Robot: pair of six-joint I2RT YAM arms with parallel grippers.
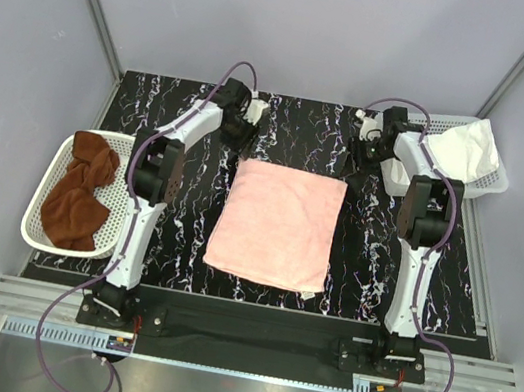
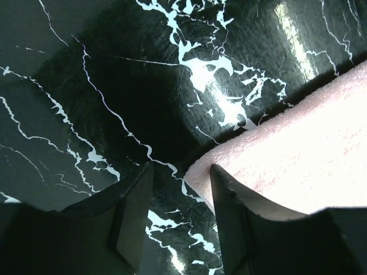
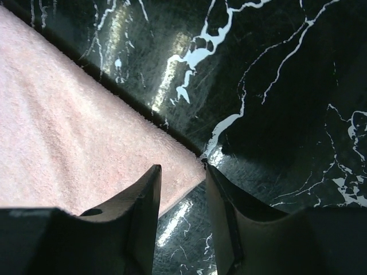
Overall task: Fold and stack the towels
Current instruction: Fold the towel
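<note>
The pale pink towel (image 1: 277, 224) lies flat in the middle of the black marbled table (image 1: 178, 212). My left gripper (image 1: 240, 137) hovers low at its far left corner, open; in the left wrist view that pink towel (image 2: 298, 154) has its corner tip between the fingers of the left gripper (image 2: 180, 172), beside the right finger. My right gripper (image 1: 361, 159) is at the far right corner, open; the pink towel (image 3: 74, 149) points its corner into the gap of the right gripper (image 3: 182, 169). The rust-brown towel (image 1: 80, 189) and the white towel (image 1: 466, 147) sit crumpled in baskets.
A white mesh basket (image 1: 35, 217) stands at the table's left edge and another white mesh basket (image 1: 493, 181) at the far right corner. Grey walls enclose the table on three sides. Both arms reach along the towel's sides.
</note>
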